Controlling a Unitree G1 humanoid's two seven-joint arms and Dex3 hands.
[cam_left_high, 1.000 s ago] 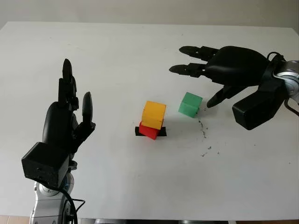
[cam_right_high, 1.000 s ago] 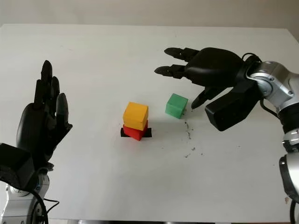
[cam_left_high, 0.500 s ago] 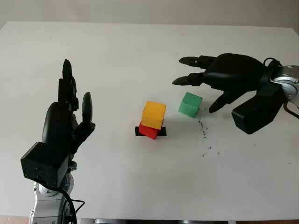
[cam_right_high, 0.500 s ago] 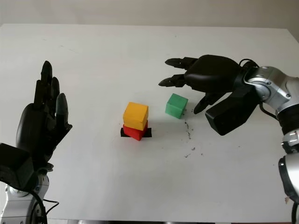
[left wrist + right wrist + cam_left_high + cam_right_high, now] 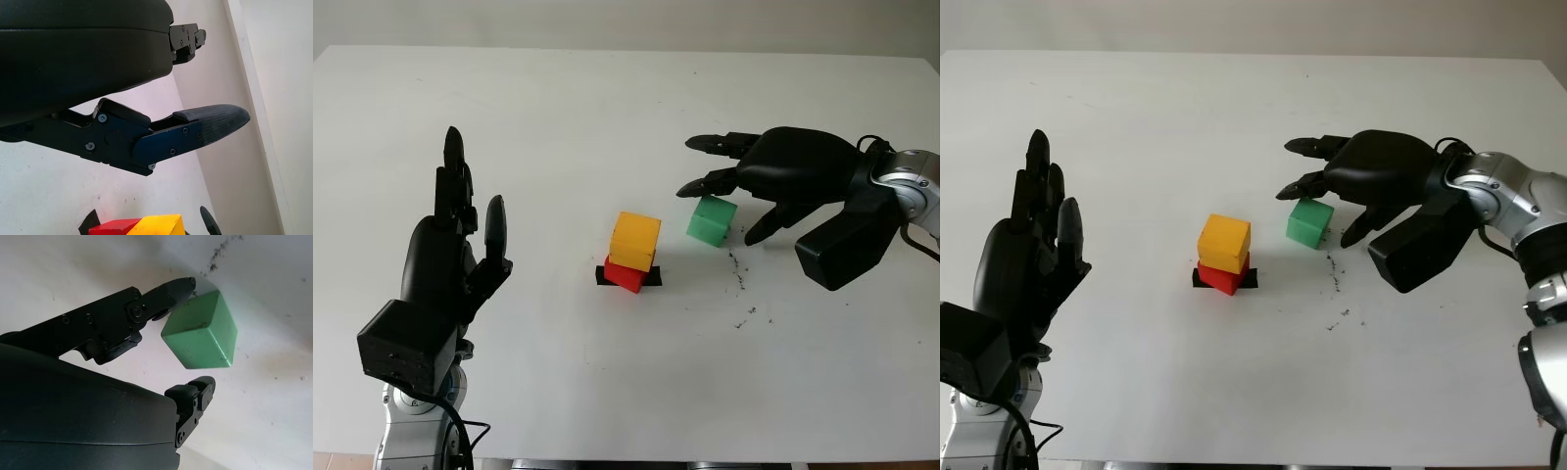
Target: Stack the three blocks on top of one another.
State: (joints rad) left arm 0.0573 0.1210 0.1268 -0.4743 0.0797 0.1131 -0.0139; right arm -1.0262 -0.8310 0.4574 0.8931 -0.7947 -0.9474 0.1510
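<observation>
A yellow block (image 5: 635,240) sits on a red block (image 5: 626,277) near the middle of the white table (image 5: 558,127); both also appear in the left wrist view, yellow block (image 5: 164,225) over red block (image 5: 112,227). To their right a green block (image 5: 712,218) stands alone on the table. My right hand (image 5: 722,202) is open and low over the green block, its fingers (image 5: 705,183) on the far side and its thumb (image 5: 754,231) on the near right side. In the right wrist view one fingertip (image 5: 183,284) is at the corner of the green block (image 5: 200,330). My left hand (image 5: 460,230) is raised at the left, open.
A small black mark (image 5: 655,279) lies under the red block. Dark specks (image 5: 741,284) are scattered on the table just right of the green block. The table's far edge (image 5: 626,49) runs along the top.
My right hand has come down and a little leftward, so its fingers now straddle the green block. The blocks and the left hand have not moved.
</observation>
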